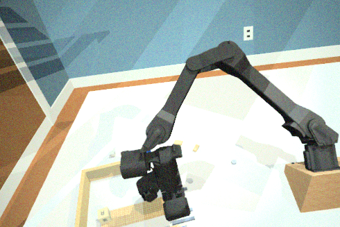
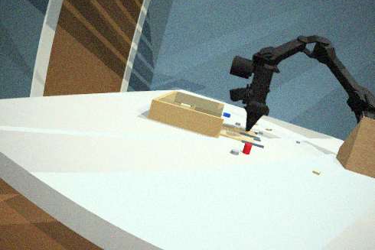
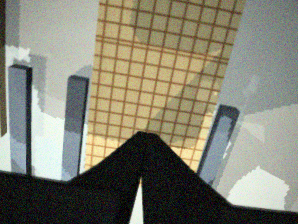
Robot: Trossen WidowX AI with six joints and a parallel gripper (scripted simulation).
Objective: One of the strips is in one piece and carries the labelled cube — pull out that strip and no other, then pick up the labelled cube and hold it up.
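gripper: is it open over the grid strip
No, the gripper is shut, its fingers meeting in a point over the near end of the grid strip.

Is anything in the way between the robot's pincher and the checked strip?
Nothing visible. The shut gripper points straight down over the near end of the checked strip, with grey bars only beside the strip.

The dark grey six-joint arm (image 1: 243, 79) reaches out from its base, elbow high, wrist bent straight downward. Its black parallel-jaw gripper (image 2: 249, 126) points down, fingers pressed fully together, holding nothing.
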